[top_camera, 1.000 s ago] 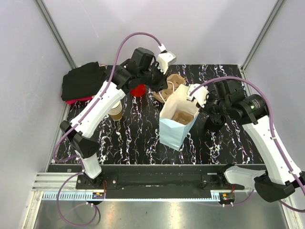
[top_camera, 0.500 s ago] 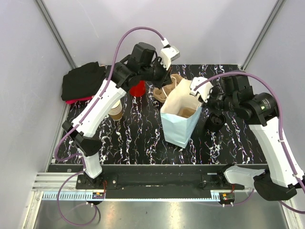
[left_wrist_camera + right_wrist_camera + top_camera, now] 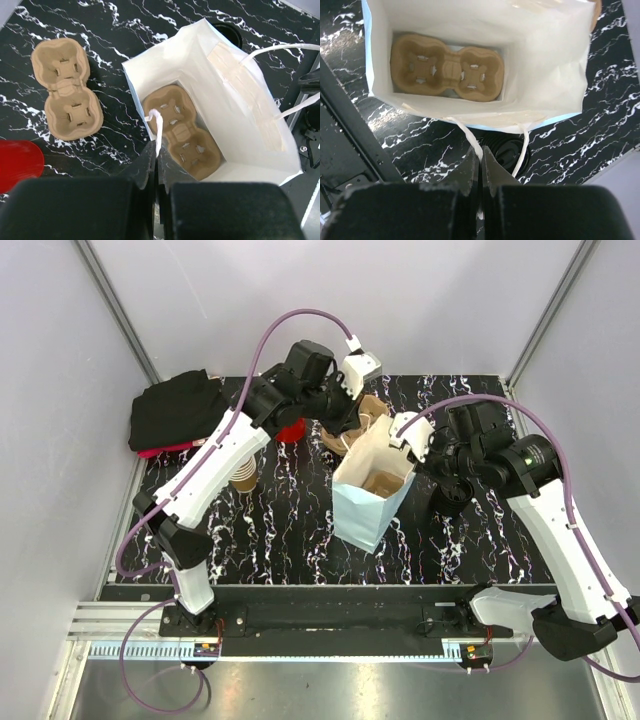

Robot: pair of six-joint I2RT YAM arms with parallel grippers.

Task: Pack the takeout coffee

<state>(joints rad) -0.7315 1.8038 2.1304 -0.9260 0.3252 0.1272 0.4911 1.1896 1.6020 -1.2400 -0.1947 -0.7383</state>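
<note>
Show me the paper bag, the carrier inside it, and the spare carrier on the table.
paper bag (image 3: pixel 545 60): right wrist view, white inner wall.
carrier inside the bag (image 3: pixel 451 69): right wrist view, bridge between its two wells.
spare carrier (image 3: pixel 64 89): left wrist view, bridge between its wells.

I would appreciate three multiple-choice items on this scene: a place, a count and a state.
1. The pulp carrier in the right wrist view lies: A) inside the paper bag; B) on a cloth; C) in a cup.
2. Pulp carriers in the left wrist view: A) one; B) two; C) four.
3. The right claw is: A) wide open; B) shut on a bag handle; C) shut on a lid.
Answers: 1 A, bag walls surround it; 2 B, one bagged, a second carrier on the table; 3 B, closed jaws pinch it.
</note>
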